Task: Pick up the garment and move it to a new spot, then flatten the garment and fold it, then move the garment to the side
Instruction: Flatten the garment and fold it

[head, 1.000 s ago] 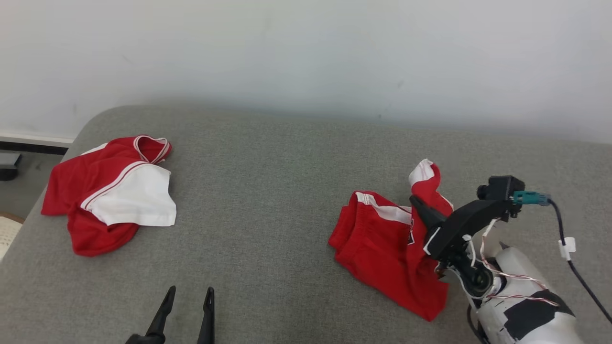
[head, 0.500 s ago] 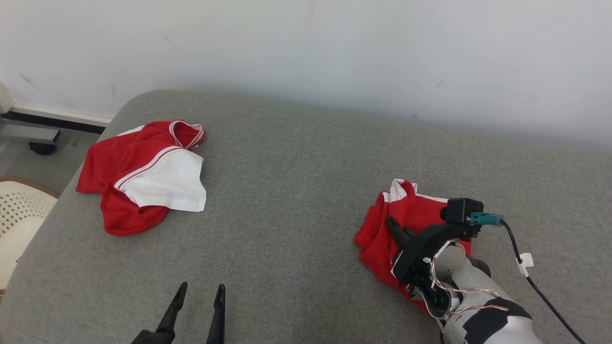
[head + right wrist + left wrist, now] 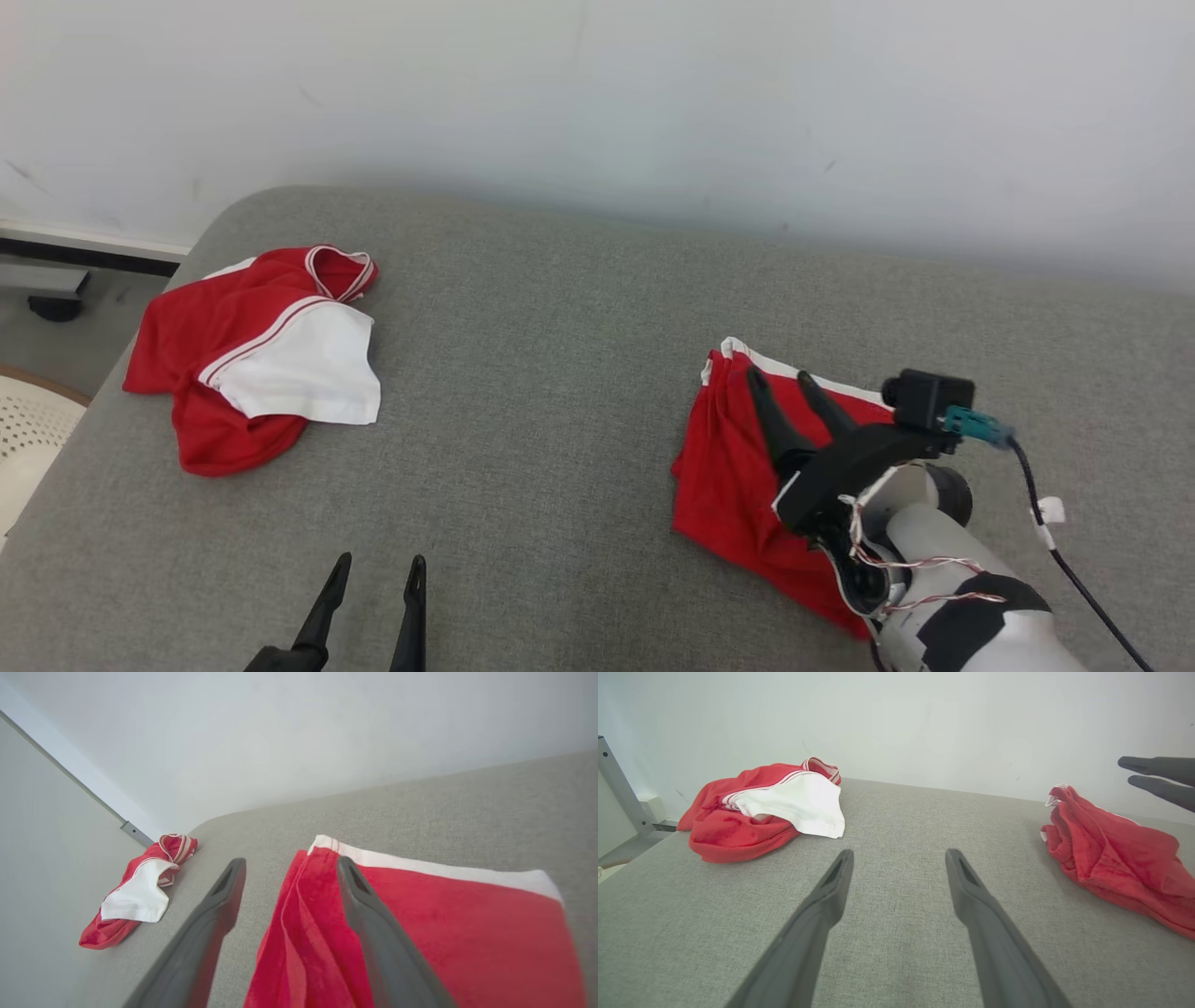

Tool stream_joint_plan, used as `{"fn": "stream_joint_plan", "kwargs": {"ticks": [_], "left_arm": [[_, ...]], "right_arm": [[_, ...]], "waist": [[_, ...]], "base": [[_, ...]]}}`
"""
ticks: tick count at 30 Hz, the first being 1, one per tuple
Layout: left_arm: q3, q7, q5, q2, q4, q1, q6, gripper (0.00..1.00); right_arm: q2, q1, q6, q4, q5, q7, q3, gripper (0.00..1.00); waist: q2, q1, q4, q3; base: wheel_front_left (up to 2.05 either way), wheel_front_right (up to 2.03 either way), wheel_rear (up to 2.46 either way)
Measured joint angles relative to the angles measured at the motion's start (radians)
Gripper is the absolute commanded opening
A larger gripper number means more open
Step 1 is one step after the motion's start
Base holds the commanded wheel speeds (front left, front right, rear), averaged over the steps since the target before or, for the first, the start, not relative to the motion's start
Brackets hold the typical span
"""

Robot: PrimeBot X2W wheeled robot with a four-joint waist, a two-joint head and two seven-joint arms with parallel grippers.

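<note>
The garment (image 3: pixel 728 467), red with a white band along its far edge, lies bunched on the grey cushion (image 3: pixel 560 373) at the right. My right gripper (image 3: pixel 778 376) stands open just above it, its fingers spread over the red cloth and holding nothing. In the right wrist view the right gripper (image 3: pixel 290 860) points over the garment (image 3: pixel 444 924) toward its white band. Near the front edge, my left gripper (image 3: pixel 380 560) is open and empty over bare cushion. From the left wrist, the left gripper (image 3: pixel 900 851) faces bare cushion between the two garments.
A second red and white garment (image 3: pixel 252 364) lies crumpled at the cushion's far left corner. A white wall (image 3: pixel 597 93) runs behind. Off the left edge are a cream perforated thing (image 3: pixel 19 439) and floor. A dark cable (image 3: pixel 1074 579) trails from my right wrist.
My right gripper has opened and let go of the garment, which has dropped from a raised bunch to lie lower on the cushion. The head view has shifted. The left gripper is unchanged.
</note>
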Motion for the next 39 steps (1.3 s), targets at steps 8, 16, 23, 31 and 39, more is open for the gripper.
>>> {"fn": "stream_joint_plan", "kwargs": {"ticks": [8,16,23,31,39], "left_arm": [[0.020,0.000,0.003,0.000,-0.009,0.016,0.000,1.00],[0.039,0.000,0.005,0.000,-0.026,0.018,0.000,1.00],[0.044,0.000,0.006,0.000,-0.031,0.017,0.000,1.00],[0.023,0.000,0.006,-0.001,-0.026,-0.014,0.000,1.00],[0.001,0.000,0.001,-0.001,-0.019,-0.050,0.000,1.00]], "right_arm": [[-0.124,0.060,0.000,-0.097,0.048,-0.086,-0.058,1.00],[-0.187,0.156,0.000,-0.150,-0.055,-0.094,-0.184,0.00],[-0.139,0.263,0.000,-0.186,-0.271,-0.094,-0.238,0.00],[-0.075,0.272,0.000,-0.128,-0.421,-0.094,-0.263,0.00],[-0.013,0.190,0.000,-0.017,-0.492,-0.094,-0.294,0.00]], "waist": [[0.0000,-0.0001,-0.029,-0.009],[0.0000,-0.0001,-0.045,0.004],[0.0000,-0.0001,-0.043,0.021],[0.0000,-0.0001,-0.012,0.042],[0.0000,0.0001,0.045,0.082]], "base": [[0.00,0.00,0.00],[0.00,0.00,0.00],[0.00,0.00,0.00],[0.00,0.00,0.00],[0.00,0.00,0.00]]}}
